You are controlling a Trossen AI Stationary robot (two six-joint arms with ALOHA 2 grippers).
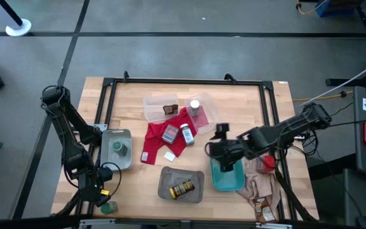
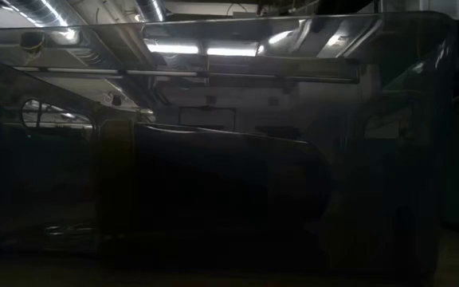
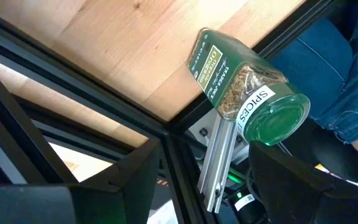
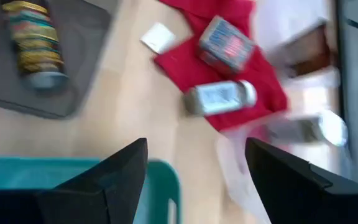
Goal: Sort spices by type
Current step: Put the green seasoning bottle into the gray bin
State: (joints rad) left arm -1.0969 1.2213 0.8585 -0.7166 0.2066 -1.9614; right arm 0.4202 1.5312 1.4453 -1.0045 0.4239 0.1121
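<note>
- The worktop (image 1: 234,102) carries a red cloth (image 1: 161,143) with spice containers.
- The right claw (image 4: 194,171) hovers wide open and empty over the teal tray (image 1: 227,178).
- The left claw (image 3: 204,180) stands parted and empty by a green-lidded jar (image 3: 244,93) at the worktop's near-left corner.
- The jar looks light, rigid and smooth; best gripped across its body.

Left gripper (image 1: 105,202) sits low at the near left corner, arm folded back, fingers parted. Right gripper (image 1: 224,160) reaches in from the right toward the near middle, jaws wide apart.
</note>
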